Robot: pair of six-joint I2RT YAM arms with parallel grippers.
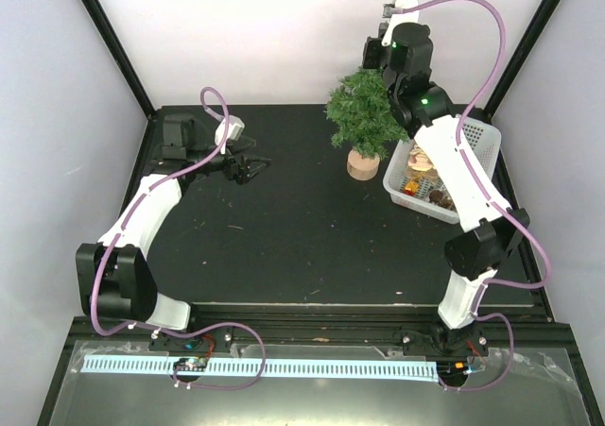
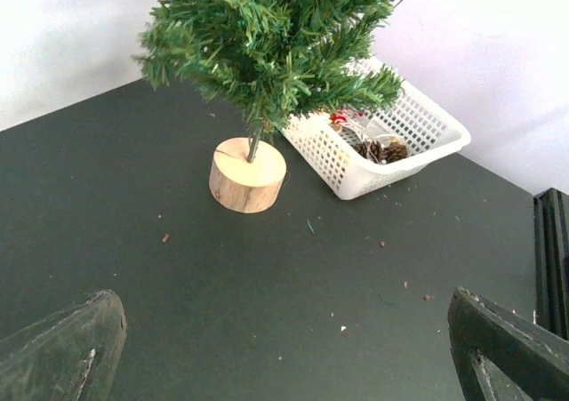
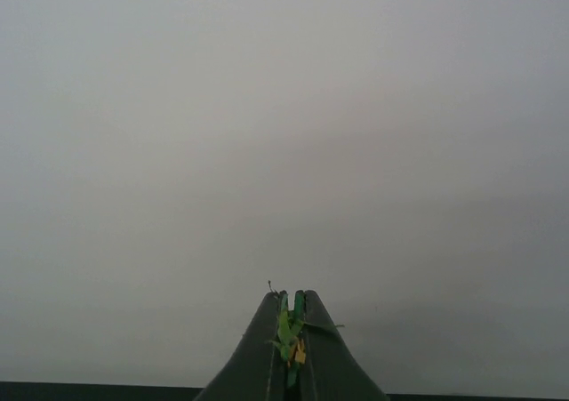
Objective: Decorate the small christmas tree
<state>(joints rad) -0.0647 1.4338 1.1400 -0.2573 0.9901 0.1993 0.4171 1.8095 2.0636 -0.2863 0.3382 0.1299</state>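
- Early on, by my reading: the tree point(image 2: 276, 36) stands upright at the back of the table point(image 1: 284, 228), just beside the basket point(image 2: 427, 130), with no ornament showing on it
- Ornaments lie in the basket; hanging them is left
- Right gripper point(image 3: 288, 299): fingers pressed together, with a green and yellow scrap in the seam that I cannot identify
- Left gripper point(image 1: 250, 168): spread wide, holding nothing, well apart from the tree
- Count: one tree, one basket, two grippers; a pine cone point(image 2: 387, 149) and a red piece point(image 2: 339, 116) show, the rest too hidden to count

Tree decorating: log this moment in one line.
left claw: open, over table left of tree | right claw: shut, raised by treetop | tree: upright, looks bare | basket: ornaments inside
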